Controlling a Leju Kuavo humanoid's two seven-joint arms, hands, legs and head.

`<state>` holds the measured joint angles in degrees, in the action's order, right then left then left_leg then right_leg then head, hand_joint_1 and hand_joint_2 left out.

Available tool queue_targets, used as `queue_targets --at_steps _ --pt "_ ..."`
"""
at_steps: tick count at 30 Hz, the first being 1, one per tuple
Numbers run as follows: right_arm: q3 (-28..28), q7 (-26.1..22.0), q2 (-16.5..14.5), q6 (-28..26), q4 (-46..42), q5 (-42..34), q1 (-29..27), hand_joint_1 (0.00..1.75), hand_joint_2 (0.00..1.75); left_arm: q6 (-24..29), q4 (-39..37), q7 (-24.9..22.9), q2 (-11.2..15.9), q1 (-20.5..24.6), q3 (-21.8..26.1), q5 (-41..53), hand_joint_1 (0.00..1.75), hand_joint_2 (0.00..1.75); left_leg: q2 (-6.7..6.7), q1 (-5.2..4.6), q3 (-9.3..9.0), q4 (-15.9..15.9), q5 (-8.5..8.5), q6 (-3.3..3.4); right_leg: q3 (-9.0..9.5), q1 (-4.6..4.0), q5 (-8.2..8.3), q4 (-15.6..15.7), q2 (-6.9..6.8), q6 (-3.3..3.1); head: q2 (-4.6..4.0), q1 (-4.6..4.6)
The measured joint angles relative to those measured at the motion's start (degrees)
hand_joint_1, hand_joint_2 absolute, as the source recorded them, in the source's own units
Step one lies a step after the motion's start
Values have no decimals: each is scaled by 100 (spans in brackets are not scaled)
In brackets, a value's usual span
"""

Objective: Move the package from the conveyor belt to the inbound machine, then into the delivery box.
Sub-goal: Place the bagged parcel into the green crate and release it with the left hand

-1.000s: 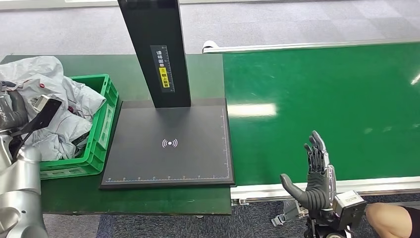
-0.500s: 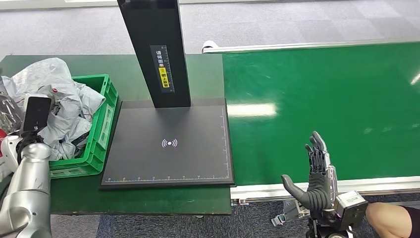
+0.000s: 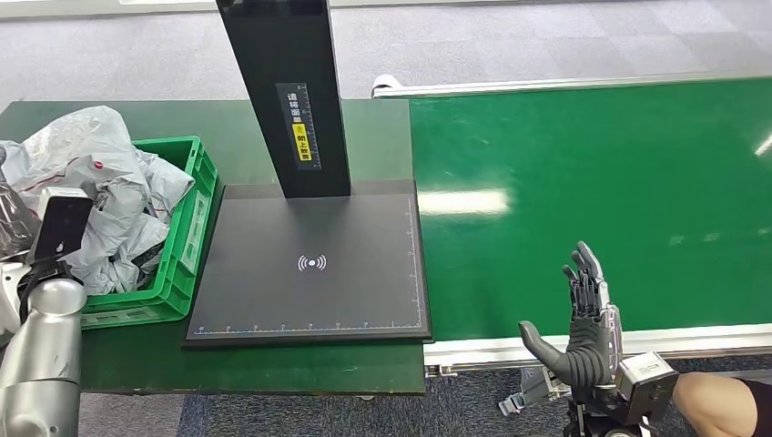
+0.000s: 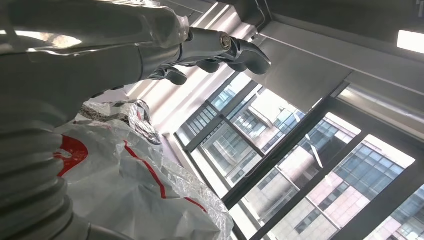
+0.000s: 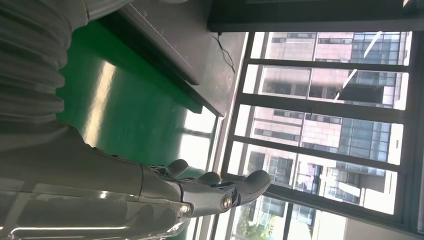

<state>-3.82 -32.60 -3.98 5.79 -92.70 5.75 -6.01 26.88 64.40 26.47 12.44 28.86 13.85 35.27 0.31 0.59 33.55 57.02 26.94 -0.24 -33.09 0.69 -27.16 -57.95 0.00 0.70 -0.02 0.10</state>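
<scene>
Crumpled grey packages [image 3: 109,196] with red marks fill the green delivery box [image 3: 191,228] at the left of the table. My left hand [image 3: 9,223] hangs at the box's outer side with nothing in it. In the left wrist view its fingers [image 4: 225,50] are stretched out above a grey package [image 4: 125,185]. My right hand [image 3: 583,319] stands open at the near edge of the green conveyor belt [image 3: 592,182], fingers up and palm empty. The right wrist view shows its fingers [image 5: 215,190] spread over the belt [image 5: 125,110]. No package lies on the visible belt.
The black inbound machine plate [image 3: 309,264] lies between box and belt, with its tall black post [image 3: 287,91] behind. A person's knee [image 3: 719,401] shows at the bottom right, close to my right wrist. Grey carpet lies beyond the table.
My left arm has drawn back from over the box toward the left edge, and the packages in the box have shifted. The right hand has barely moved.
</scene>
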Motion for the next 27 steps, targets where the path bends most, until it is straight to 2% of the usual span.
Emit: queue_targets --at_steps 6,11,17,22,27 --pt "-1 -1 15 -20 18 2 1 0 175 -20 511 96 3 -281 -89 -172 0 175 2 0 0 0 1 0 -1 0 0 0 1 0 -1 -1" --pt "-1 1 14 -52 26 23 2 0 175 -205 1456 340 -195 -887 -345 -615 0 175 1 -1 1 0 5 0 -2 1 -3 2 0 0 0 0" --pt "5 73 4 -48 88 72 73 0 175 -445 2139 621 -715 -1630 -983 -1182 0 175 -1 -5 2 0 7 2 1 7 -3 4 0 1 0 -1" --pt "79 207 -52 36 179 94 152 0 175 -307 2156 990 -1262 -2244 -1624 -1413 0 175 -1 -5 1 0 8 2 1 7 -3 4 0 1 0 -1" --pt "242 246 -121 96 351 88 174 0 175 -350 2093 1079 -1744 -2615 -1996 -1743 0 175 -3 -4 3 0 9 1 0 5 -4 4 -1 1 0 -1"
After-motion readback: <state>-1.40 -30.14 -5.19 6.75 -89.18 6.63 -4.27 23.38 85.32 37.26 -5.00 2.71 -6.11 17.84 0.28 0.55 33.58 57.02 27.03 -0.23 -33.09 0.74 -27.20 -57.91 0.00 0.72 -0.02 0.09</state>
